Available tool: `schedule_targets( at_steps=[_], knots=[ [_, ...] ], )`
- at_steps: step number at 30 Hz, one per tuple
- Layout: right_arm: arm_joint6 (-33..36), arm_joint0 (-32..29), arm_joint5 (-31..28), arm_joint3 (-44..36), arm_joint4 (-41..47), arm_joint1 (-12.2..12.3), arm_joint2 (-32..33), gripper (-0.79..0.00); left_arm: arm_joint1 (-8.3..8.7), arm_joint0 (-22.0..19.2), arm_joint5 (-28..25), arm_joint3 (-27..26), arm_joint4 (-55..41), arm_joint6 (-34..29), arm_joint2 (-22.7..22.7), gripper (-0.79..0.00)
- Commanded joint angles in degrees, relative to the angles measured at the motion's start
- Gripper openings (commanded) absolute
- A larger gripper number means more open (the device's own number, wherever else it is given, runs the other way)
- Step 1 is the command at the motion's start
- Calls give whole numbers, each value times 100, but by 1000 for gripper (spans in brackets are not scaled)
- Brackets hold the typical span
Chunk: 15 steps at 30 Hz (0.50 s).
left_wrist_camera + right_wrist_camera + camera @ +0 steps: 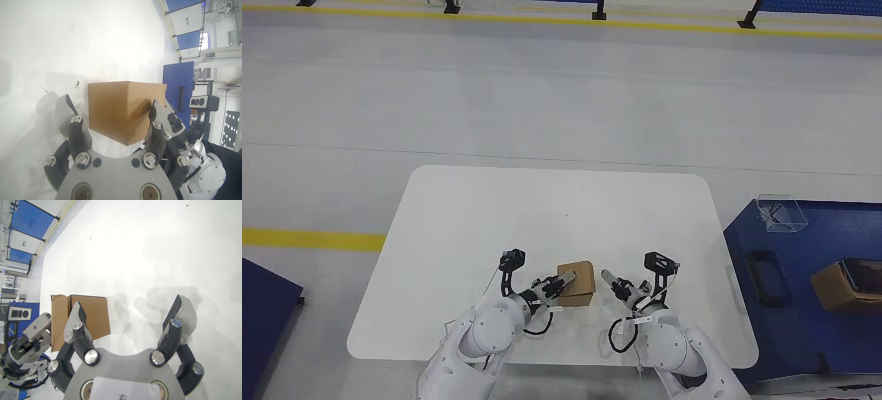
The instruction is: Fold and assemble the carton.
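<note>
A small brown carton (578, 281) stands folded into a box shape near the front middle of the white table (542, 215). My left gripper (556, 287) is open right beside it. In the left wrist view, a vertical corner of the carton (117, 109) lies between the spread fingers (69, 108) of the left gripper (110, 106), one fingertip close to a side face. My right gripper (611, 278) hangs open on the carton's other side, a short gap away. In the right wrist view the right gripper (128, 306) holds nothing, and the carton (94, 317) sits beside one finger with a flap edge sticking out.
A blue cart (802, 290) stands off the table's right edge, carrying a clear container (780, 212) and a brown box (847, 285). The back half of the table is bare white surface. Blue partition panels (28, 220) stand across the floor.
</note>
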Motion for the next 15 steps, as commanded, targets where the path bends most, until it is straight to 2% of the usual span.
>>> schedule_targets(
  at_steps=[1, 6, 15],
  knots=[
    [20, -75, -181, -71, 59, 13, 74, 0, 1, -27, -28, 46, -18, 20, 17, -132],
    [66, -266, -567, -213, 48, 51, 231, 0, 8, -59, -54, 92, -59, 40, 46, -126],
    [102, -120, -505, -65, -170, 12, -39, 0, 31, -63, -116, 74, -163, -52, 90, -123]
  ],
)
